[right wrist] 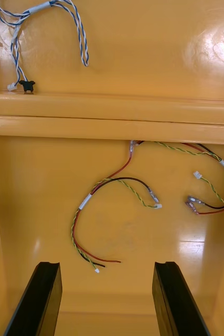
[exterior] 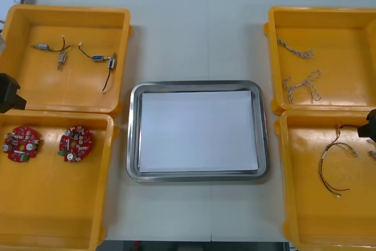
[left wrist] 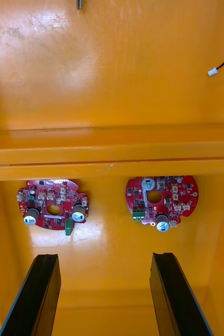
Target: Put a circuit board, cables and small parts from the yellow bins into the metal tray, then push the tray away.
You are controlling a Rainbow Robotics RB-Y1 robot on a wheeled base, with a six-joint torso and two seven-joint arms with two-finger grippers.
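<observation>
Two circuit boards [left wrist: 161,202], left wrist view

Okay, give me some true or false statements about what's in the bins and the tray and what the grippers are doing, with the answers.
1. The metal tray holds a circuit board. False: both circuit boards lie in the near left bin.
2. Twisted blue and white cables lie in the far right bin. True.
3. The right gripper is shut on a cable. False: it is open above the red and yellow cables in the near right bin.
4. The left gripper is open above the circuit boards. True.
5. The small metal parts are in the near right bin. False: they lie in the far left bin.
</observation>
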